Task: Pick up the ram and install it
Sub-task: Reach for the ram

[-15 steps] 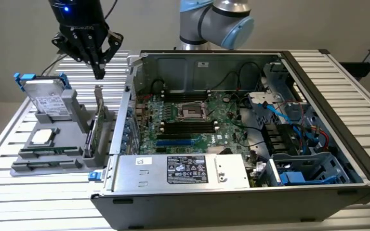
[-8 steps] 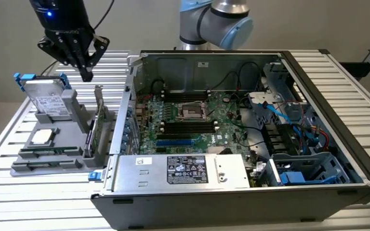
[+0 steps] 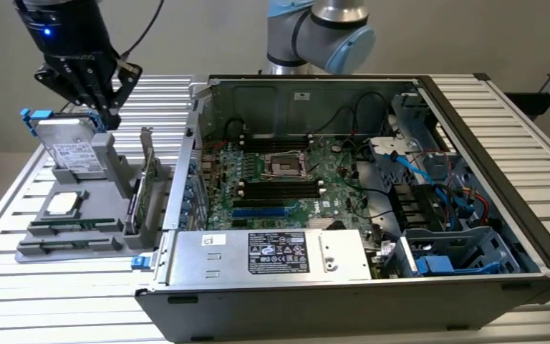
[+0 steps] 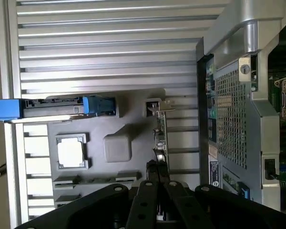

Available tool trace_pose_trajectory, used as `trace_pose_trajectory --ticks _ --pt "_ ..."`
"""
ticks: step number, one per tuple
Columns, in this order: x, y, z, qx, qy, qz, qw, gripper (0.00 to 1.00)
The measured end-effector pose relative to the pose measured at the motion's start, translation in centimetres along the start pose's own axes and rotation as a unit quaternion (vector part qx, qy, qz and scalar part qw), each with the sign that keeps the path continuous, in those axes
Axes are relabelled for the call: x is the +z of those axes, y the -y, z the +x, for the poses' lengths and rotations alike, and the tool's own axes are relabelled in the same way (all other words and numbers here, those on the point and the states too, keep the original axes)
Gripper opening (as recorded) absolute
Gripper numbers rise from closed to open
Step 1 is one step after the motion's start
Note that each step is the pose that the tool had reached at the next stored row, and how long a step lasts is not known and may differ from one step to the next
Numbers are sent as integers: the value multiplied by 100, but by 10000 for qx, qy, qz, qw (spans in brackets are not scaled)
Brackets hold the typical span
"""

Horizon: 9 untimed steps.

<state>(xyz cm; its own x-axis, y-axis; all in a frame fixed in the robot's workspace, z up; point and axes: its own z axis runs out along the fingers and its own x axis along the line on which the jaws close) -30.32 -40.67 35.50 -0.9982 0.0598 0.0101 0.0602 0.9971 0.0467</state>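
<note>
The slatted metal table [image 3: 8,301] carries an open computer case [image 3: 351,315] and, along its edge at the exterior view's left, a grey parts holder [image 3: 103,209]. Your gripper [image 3: 106,115] hangs over the holder's right side, above the upright card, jaws pressed together and empty. The ram [image 3: 69,228] sits in the holder's near edge. Its long axis runs along that edge, so it lies toward the table's near edge from the jaws.

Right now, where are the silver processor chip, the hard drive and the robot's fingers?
silver processor chip [image 3: 63,204]: exterior view, centre of its top face.
hard drive [image 3: 76,147]: exterior view, its labelled face.
fingers [image 3: 103,100]: exterior view, surface of one dark finger.
</note>
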Motion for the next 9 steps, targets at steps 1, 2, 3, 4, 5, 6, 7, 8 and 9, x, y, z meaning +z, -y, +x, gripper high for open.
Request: trace_pose_trajectory --ticks 1,2,3,4,5,6,7,8,9 --pt "9 19 32 0 0 0 10000 10" --pt "16 40 68 0 0 0 10000 10" --pt "22 63 107 0 -1 0 10000 10" --pt "26 83 139 0 -2 0 10000 10" --pt "30 108 160 -1 -5 0 10000 10" --pt "35 135 174 -1 -9 0 10000 10" --pt "41 167 186 -1 -12 0 10000 10" --pt "48 197 196 -1 -17 -1 10000 10" --pt "57 230 204 -1 -23 -1 10000 10"
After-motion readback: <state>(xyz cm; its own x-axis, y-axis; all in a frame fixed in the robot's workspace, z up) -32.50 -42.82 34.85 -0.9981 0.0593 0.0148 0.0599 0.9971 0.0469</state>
